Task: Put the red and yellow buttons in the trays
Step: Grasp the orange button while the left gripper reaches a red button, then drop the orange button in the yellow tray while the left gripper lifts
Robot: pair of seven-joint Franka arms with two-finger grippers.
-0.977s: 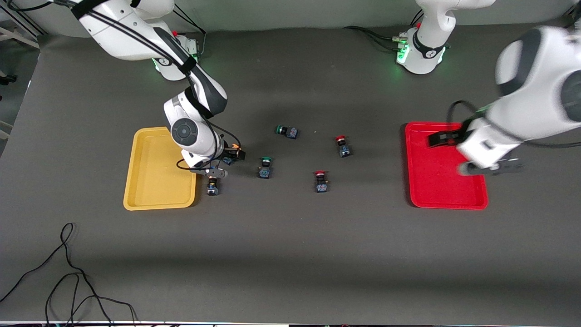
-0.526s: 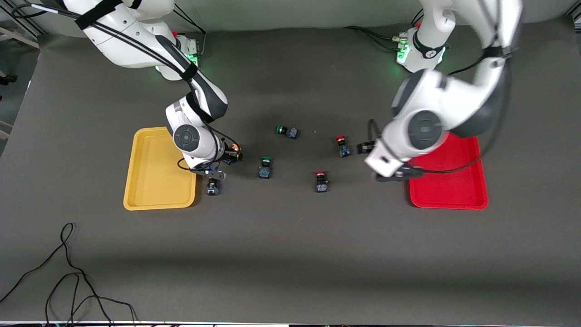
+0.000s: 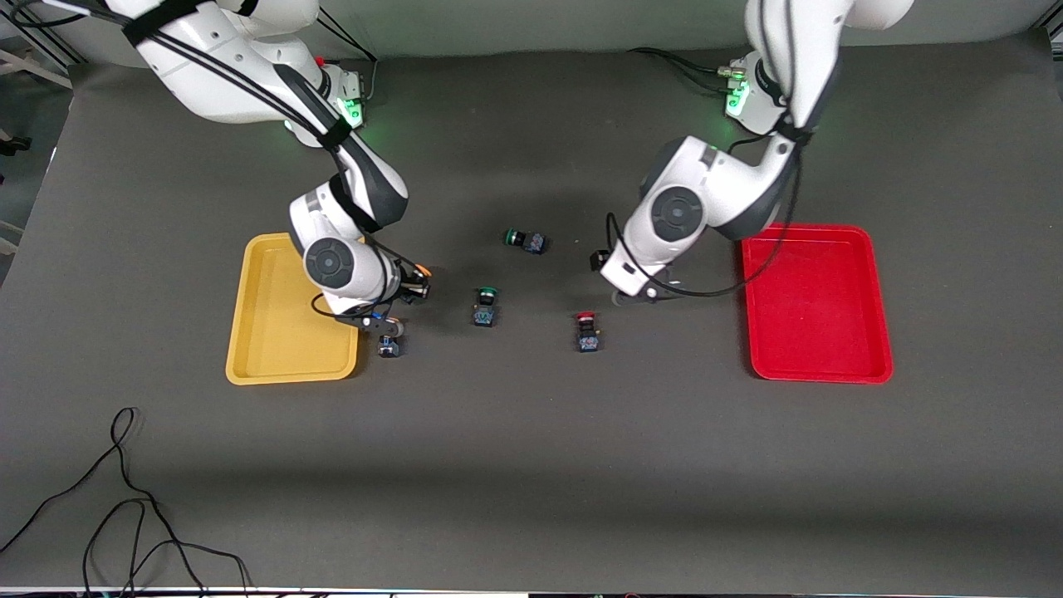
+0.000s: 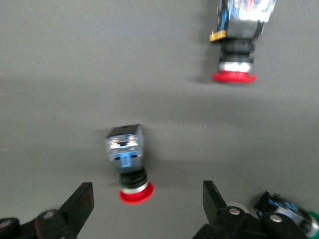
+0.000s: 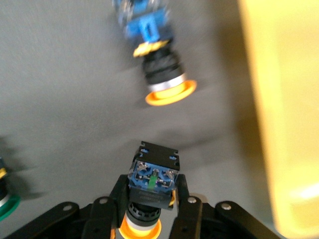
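Left gripper [image 4: 144, 209] swung off the red tray [image 3: 818, 301], now open over a red button [image 4: 128, 162]. Right gripper [image 5: 149, 209] grips a yellow button [image 5: 152, 191].

- The right end effector [image 5: 150, 208] has its two black fingers [image 5: 118, 197] closed on a yellow button [image 5: 152, 185], one finger on each side of the body.
- The held button shows its black-and-blue body with a small green mark, and its orange-yellow cap [image 5: 142, 230] sits low between the fingers.
- A second yellow button [image 5: 154, 54] lies on its side on the grey table [image 5: 60, 109], its cap turned toward the held one; the two are apart.
- The yellow tray [image 5: 286, 114] fills one edge of the view, its raised rim close to the loose button.
- A green cap [image 5: 7, 205] of another switch shows partly at the other edge.
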